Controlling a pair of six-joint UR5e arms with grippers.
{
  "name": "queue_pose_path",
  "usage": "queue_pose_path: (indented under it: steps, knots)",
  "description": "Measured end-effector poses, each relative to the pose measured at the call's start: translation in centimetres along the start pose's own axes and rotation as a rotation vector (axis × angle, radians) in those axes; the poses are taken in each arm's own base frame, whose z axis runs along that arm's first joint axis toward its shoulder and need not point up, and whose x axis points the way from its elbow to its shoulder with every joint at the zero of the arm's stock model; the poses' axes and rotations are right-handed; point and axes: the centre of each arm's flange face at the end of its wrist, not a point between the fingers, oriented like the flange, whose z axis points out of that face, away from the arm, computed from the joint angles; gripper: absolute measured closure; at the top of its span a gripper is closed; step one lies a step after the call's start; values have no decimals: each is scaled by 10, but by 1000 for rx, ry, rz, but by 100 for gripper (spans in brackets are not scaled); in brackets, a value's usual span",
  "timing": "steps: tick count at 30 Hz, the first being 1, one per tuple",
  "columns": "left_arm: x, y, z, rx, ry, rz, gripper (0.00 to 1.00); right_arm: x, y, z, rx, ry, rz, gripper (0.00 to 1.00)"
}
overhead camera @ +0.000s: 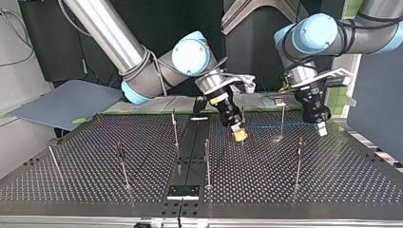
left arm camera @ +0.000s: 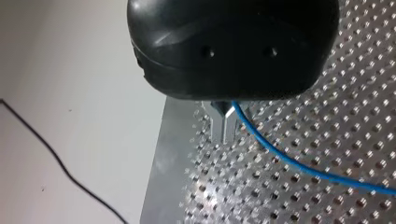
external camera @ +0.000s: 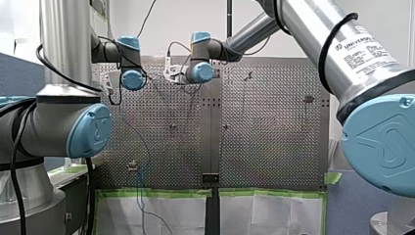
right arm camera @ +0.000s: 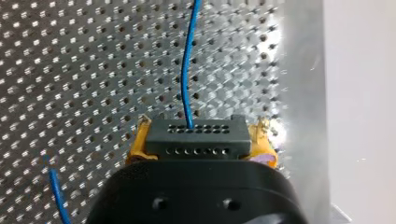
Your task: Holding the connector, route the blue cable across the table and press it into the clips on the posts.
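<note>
connector [right arm camera: 196,136] pinched in right end effector [right arm camera: 201,141], half-hidden left end effector [left arm camera: 226,126] nipping blue cable [left arm camera: 299,166]

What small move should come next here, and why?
Probably lift the cable to the clip atop the post: it spans from the connector in my right gripper to my left gripper, crossing that post below the clip.

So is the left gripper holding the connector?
No, the right gripper clamps the connector between yellow pads; the left gripper pinches only the blue cable.
</note>
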Motion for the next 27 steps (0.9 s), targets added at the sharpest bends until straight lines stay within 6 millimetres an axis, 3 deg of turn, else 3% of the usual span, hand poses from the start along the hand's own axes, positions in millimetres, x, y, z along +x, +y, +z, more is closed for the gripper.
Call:
queue_pose_path:
  steps: [10, 18, 27]
  knots:
    - [-1, 13, 31, 24, -11, 0, 100, 2, -10, 19, 17, 20, 2, 100]
    - [9, 10, 49, 46, -1, -5, 100, 15, -12, 33, 20, 55, 4, 100]
    - [6, 14, 67, 43, -19, -17, 100, 33, -9, 47, 16, 94, 4, 100]
